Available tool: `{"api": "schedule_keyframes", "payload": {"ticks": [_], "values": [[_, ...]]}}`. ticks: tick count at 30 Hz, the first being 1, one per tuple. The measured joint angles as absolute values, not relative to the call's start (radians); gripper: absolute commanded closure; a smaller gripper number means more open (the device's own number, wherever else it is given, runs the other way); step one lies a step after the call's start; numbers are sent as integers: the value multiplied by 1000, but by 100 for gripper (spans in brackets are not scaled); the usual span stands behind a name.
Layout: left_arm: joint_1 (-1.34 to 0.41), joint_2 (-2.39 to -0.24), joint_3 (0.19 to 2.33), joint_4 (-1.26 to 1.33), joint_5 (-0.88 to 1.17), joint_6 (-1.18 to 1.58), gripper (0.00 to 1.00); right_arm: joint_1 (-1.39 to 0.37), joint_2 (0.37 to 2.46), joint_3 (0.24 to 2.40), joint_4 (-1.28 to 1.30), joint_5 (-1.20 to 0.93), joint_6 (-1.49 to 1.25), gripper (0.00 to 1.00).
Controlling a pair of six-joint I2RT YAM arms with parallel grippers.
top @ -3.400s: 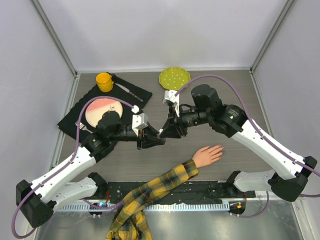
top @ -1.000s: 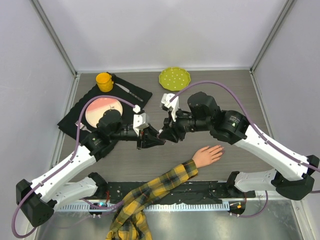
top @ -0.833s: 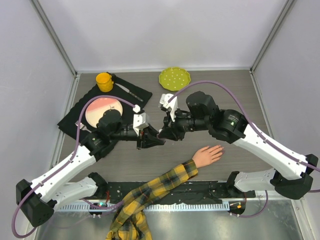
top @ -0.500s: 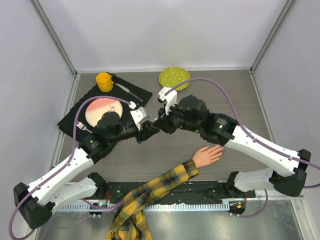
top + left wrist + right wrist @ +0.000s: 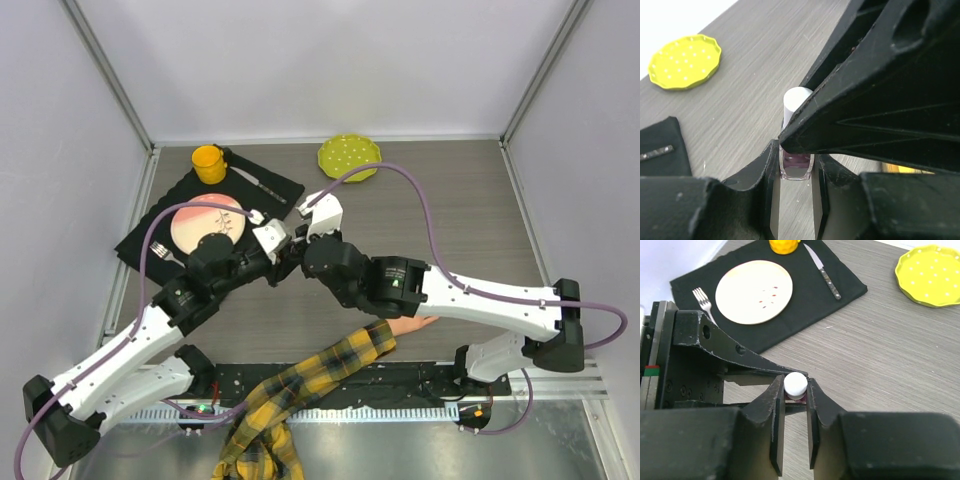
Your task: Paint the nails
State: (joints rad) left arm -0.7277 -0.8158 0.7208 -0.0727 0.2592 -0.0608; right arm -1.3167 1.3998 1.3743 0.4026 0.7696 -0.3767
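A small glass polish bottle [image 5: 796, 167] with purple polish sits between the fingers of my left gripper [image 5: 796, 159], which is shut on its body. My right gripper [image 5: 795, 391] comes in from the right, nearly level, and is shut on the bottle's white cap [image 5: 795, 383]. In the top view the two grippers meet left of the table's centre, left gripper [image 5: 283, 258] against right gripper [image 5: 300, 246], and the bottle is hidden there. The right arm covers most of the mannequin hand [image 5: 416, 322], so the nails are hidden. The plaid sleeve [image 5: 330, 366] runs to the near edge.
A black mat [image 5: 275, 190] at the back left holds a pink plate [image 5: 205, 222], a fork [image 5: 702, 299], a knife [image 5: 822, 271] and a yellow cup [image 5: 208, 163]. A yellow dotted plate [image 5: 349, 157] lies at the back centre. Grey walls enclose the table.
My right arm has swung left and down across the mannequin hand, and its gripper has closed on the cap. The left gripper, still holding the bottle, has shifted slightly back and left.
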Motion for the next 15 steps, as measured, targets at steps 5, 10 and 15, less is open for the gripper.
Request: {"api": "schedule_keyframes", "payload": {"ticks": [5, 10, 15], "values": [[-731, -813, 721, -44, 282, -61, 100, -1311, 1347, 1346, 389, 722, -360, 60], [-717, -811, 721, -20, 262, -60, 100, -1289, 1225, 1295, 429, 610, -289, 40], [-715, -814, 722, -17, 315, -60, 100, -1219, 1122, 1285, 462, 438, -226, 42]]}}
